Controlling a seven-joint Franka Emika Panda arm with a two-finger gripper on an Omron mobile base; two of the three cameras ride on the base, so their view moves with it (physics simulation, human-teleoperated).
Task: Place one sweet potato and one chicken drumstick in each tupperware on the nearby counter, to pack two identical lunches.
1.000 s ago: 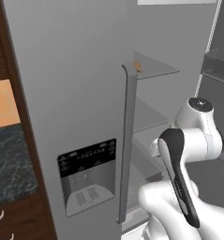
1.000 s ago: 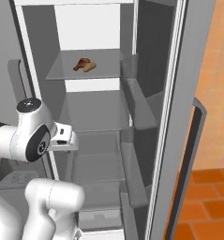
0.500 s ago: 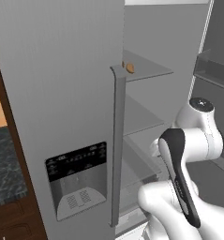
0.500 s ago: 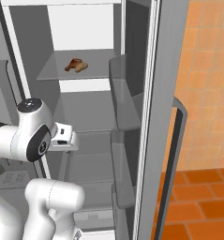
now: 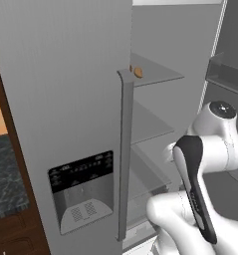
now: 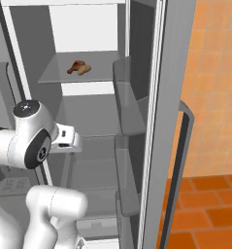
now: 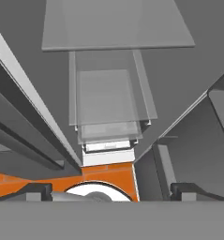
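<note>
Our gripper (image 7: pixel 111 191) hangs wide open and empty, so we should raise it to the upper shelf (image 6: pixel 54 75) and approach the chicken drumstick (image 6: pixel 75 67) squarely.

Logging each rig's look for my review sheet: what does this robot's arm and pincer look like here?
The arm is glossy white with rounded, bulbous links and dark black-grey joint bands; one round joint cap is dark with small light marks. No loose cables show. The pincer has two small dark, blocky finger tips.
</note>
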